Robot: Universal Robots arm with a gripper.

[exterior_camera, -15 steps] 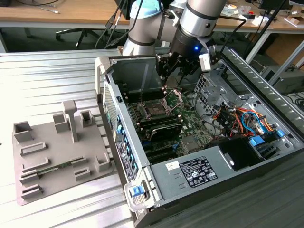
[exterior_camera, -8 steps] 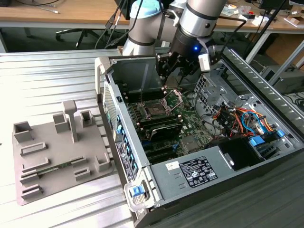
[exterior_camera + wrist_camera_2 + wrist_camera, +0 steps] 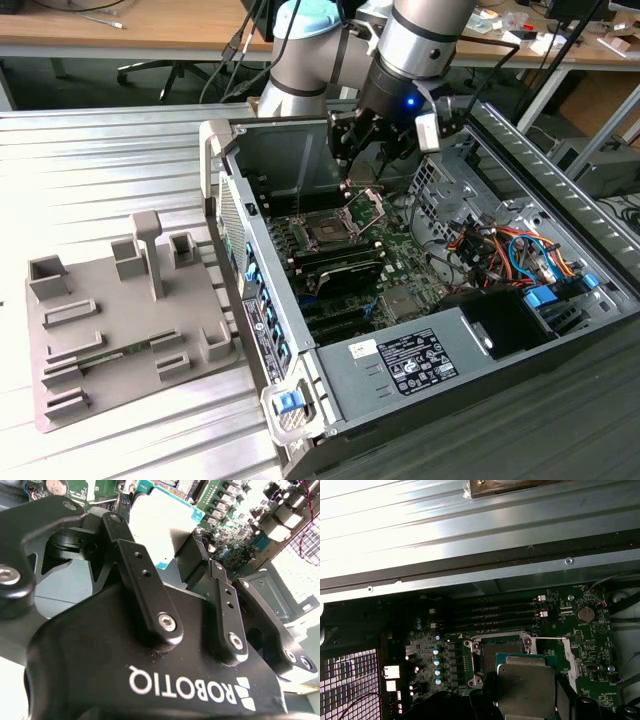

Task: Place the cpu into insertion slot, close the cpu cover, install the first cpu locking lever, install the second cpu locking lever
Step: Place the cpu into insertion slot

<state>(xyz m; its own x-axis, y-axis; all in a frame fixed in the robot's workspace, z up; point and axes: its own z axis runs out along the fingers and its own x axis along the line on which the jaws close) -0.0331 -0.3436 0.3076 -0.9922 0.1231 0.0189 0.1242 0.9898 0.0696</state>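
Note:
My gripper (image 3: 368,150) hangs inside the open computer case, above the motherboard and a little behind the socket. It is shut on the cpu (image 3: 525,684), a flat square chip with a silvery top, gripped by two opposite edges. In the second wrist view the cpu (image 3: 161,527) shows its pale top between the black fingers (image 3: 131,560). The insertion slot (image 3: 325,233) is a dark square on the green board, open and uncovered. In the first wrist view the held chip hides part of the insertion slot (image 3: 502,647). The cpu cover (image 3: 366,207) stands raised on its hinge behind the slot.
Long black memory slots (image 3: 495,616) run beside the socket. Coloured cables (image 3: 510,250) and a power supply (image 3: 420,360) fill the case toward the exterior view's right. The case walls (image 3: 285,155) rise around the board. A grey fixture plate (image 3: 120,320) lies on the ribbed table (image 3: 90,160).

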